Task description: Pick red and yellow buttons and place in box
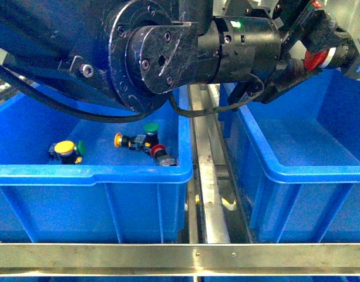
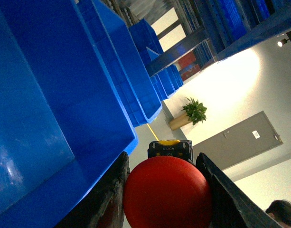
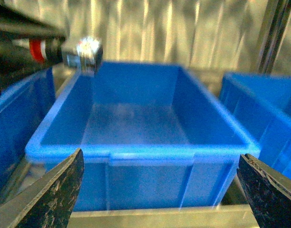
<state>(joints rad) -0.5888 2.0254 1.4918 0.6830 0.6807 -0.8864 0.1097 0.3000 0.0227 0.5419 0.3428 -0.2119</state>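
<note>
The held push-button (image 2: pixel 167 192) has a round, glossy red cap and a black body with a yellow band. It sits between the left gripper's (image 2: pixel 163 164) matte black fingers (image 2: pixel 109 202). The left plastic bin (image 1: pixel 80 176) and right plastic bin (image 1: pixel 303 170) are plain bright blue. The left bin holds black-bodied buttons: a yellow cap (image 1: pixel 64 147), a green cap (image 1: pixel 81 147), a second yellow cap (image 1: pixel 118 140), a second green cap (image 1: pixel 151 127) and a red cap (image 1: pixel 157 150). The metal rail (image 1: pixel 206 194) is bare silver. The right gripper's fingers (image 3: pixel 55 199) are black, scuffed grey.

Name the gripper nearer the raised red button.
Left. The left gripper is shut on the red button; the right gripper hangs open, apart from it, facing the blue box.
</note>
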